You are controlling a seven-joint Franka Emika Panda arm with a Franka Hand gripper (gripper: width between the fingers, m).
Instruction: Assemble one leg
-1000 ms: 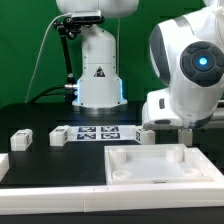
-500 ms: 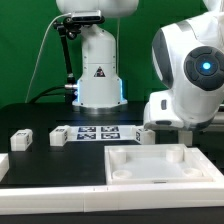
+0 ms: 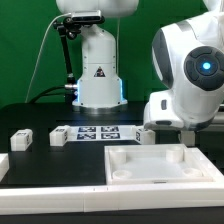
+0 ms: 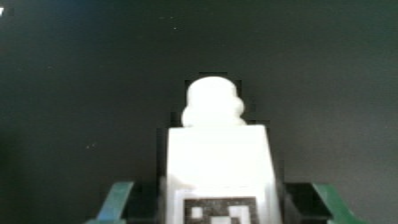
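Claw (image 4: 217,208) clasps one leg (image 4: 217,150) over the dark table (image 3: 40,162). I judge nothing joined yet: fitting it into the white tray (image 3: 150,172) remains.

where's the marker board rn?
Exterior view: the marker board lies flat on the black table in front of the robot base, between a leg on that view's left and a second leg on its right.

We get an evenly bright, fairly sharp exterior view over the dark desk (image 3: 50,165); our wrist view is dim, with the leg (image 4: 217,150) soft-focused and glaring white.
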